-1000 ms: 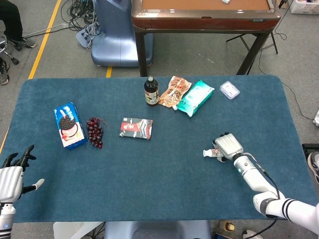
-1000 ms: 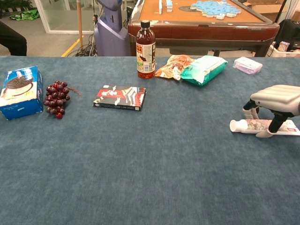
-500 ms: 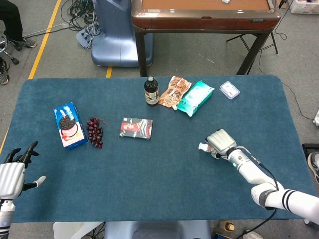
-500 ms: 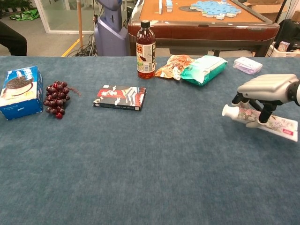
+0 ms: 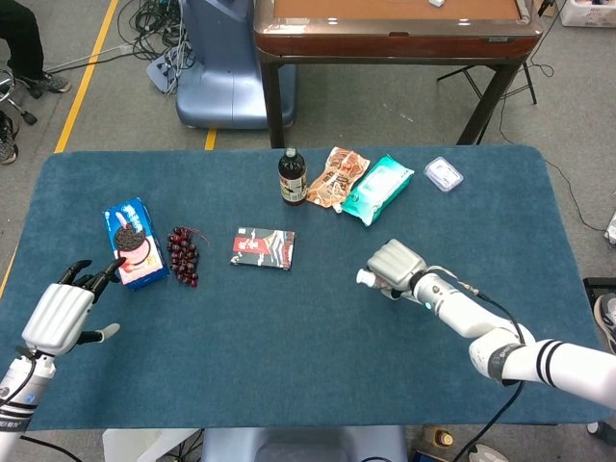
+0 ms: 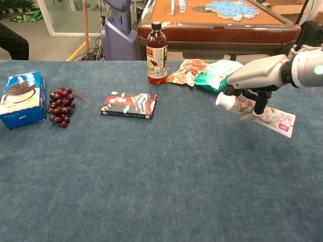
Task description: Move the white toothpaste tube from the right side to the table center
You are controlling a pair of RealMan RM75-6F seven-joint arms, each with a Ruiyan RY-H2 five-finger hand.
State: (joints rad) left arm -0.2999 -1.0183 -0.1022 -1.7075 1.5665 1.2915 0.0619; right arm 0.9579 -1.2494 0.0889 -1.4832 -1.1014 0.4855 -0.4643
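Observation:
My right hand (image 6: 255, 75) (image 5: 393, 264) holds the white toothpaste tube (image 6: 255, 111) off the cloth, a little right of the table's middle. The tube's white cap (image 5: 364, 279) points left and its flat tail slopes down to the right. In the head view the hand covers most of the tube and only the cap end shows. My left hand (image 5: 63, 313) hovers open over the near left part of the table, fingers spread, just below the cookie box. The chest view does not show it.
A blue cookie box (image 5: 133, 243), red grapes (image 5: 183, 256) and a dark flat packet (image 5: 263, 247) lie on the left half of the blue table (image 5: 289, 366). A brown bottle (image 5: 292, 177), an orange snack bag (image 5: 338, 176), a teal wipes pack (image 5: 377, 189) and a small clear packet (image 5: 443, 173) line the far side.
My right hand lifted the tube off the cloth and carried it left toward the table's middle. My left hand rose and moved right and forward, toward the cookie box.

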